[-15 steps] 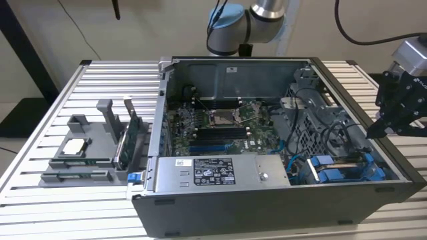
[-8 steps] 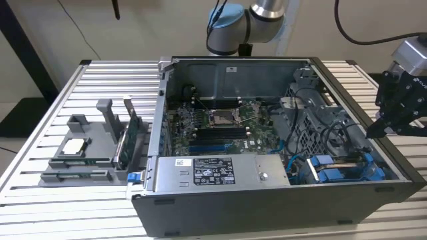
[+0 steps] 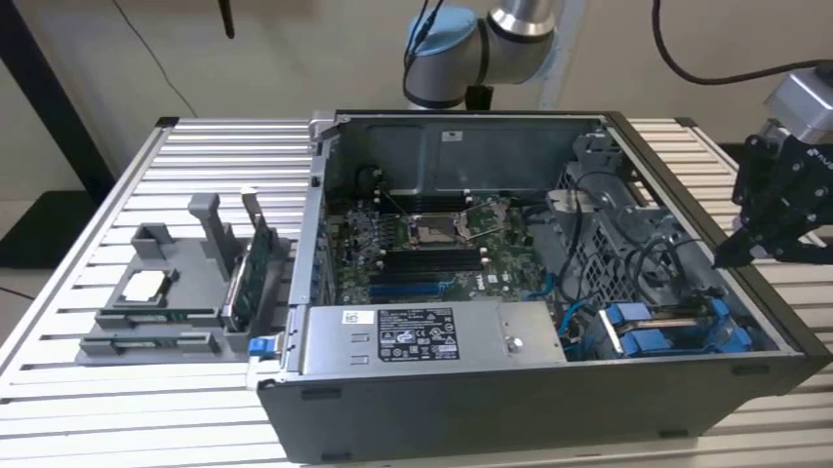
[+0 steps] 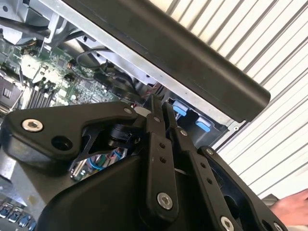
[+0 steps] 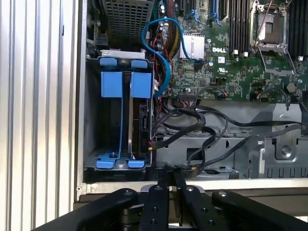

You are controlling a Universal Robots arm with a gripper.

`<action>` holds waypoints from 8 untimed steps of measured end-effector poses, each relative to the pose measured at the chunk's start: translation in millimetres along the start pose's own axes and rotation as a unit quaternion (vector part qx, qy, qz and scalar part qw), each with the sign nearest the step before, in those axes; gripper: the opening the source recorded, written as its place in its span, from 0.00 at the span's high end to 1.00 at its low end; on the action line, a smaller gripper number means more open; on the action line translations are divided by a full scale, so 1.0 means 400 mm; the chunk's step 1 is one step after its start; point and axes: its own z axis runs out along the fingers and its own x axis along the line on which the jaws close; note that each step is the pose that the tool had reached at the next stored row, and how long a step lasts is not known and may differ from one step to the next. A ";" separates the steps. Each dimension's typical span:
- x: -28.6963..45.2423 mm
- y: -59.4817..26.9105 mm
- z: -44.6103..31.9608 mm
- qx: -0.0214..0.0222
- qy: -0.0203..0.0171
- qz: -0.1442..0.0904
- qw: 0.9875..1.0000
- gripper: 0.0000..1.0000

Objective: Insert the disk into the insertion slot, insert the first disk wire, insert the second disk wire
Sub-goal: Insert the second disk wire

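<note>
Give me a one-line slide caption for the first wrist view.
Closed gripper poised over the open computer case, above the drive cage holding blue-framed carriers.

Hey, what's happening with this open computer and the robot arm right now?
A robot arm's pincer hangs over the edge of an open computer case, on the exterior view's right, above the drive cage. Its fingers are shut together, most likely on something thin. In the first wrist view, blue drive carriers already sit in the cage, beside loose black cables.
</note>
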 end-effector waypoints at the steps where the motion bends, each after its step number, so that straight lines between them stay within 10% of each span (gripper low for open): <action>1: 0.000 0.003 -0.002 0.000 0.000 0.000 1.000 0.84; 8: -0.004 0.030 -0.027 0.000 -0.001 0.001 1.000 0.84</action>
